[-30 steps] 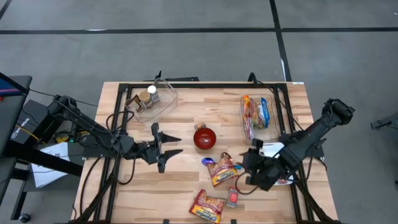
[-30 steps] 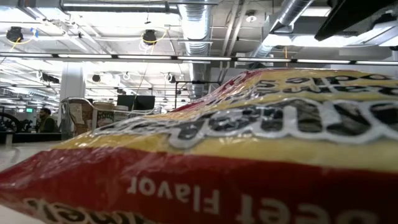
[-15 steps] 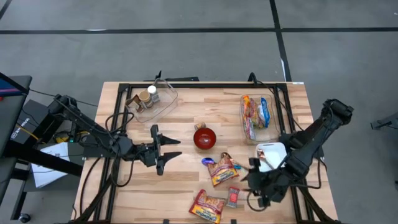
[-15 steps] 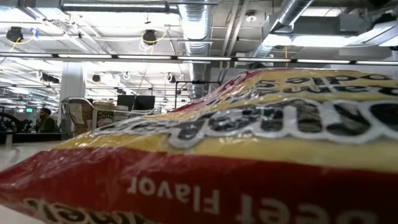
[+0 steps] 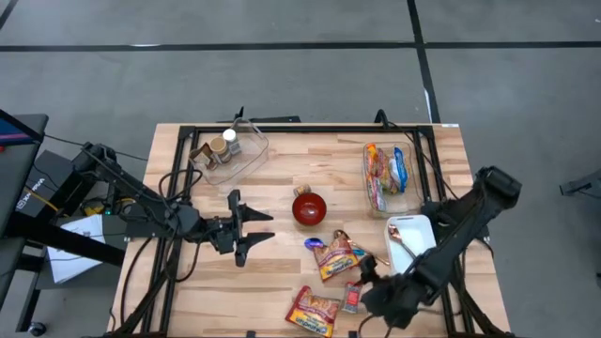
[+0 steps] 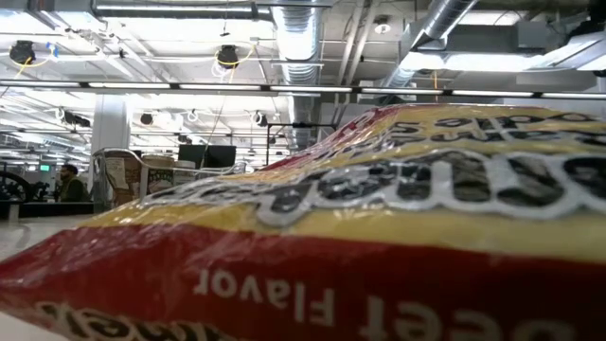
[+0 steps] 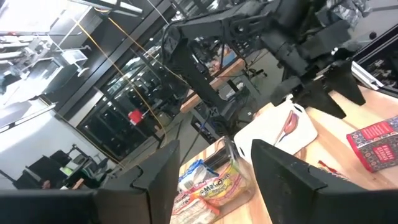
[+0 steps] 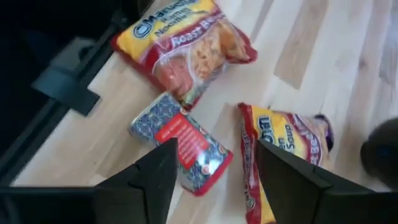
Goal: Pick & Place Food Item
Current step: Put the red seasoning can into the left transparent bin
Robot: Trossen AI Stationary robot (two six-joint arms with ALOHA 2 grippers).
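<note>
Taking the red bowl at the middle of the wooden table as the marker: far to its left and a little beyond it sits a clear tub with 3 small jars inside. Closer in on the bowl's left hangs the left gripper, its 2 fingers spread apart with nothing between them, pointing toward the bowl and waiting.

Just nearside and right of the bowl lies a crumpled noodle packet. Nearer the table's front edge, below the bowl, lies a second noodle packet, flat (this is the one filling the low view). Touching its right end is the small red-and-blue packet, the food item the right arm is over.

The right gripper hovers just right of that small packet, low over the front edge. In the right wrist view its 2 fingers stand apart and empty, and the small packet lies on the wood ahead of the gap between them, not pinched.

Right of the bowl sits a white plate with a copper-coloured spoon on it, and beyond that a clear tray of wrapped packets.
</note>
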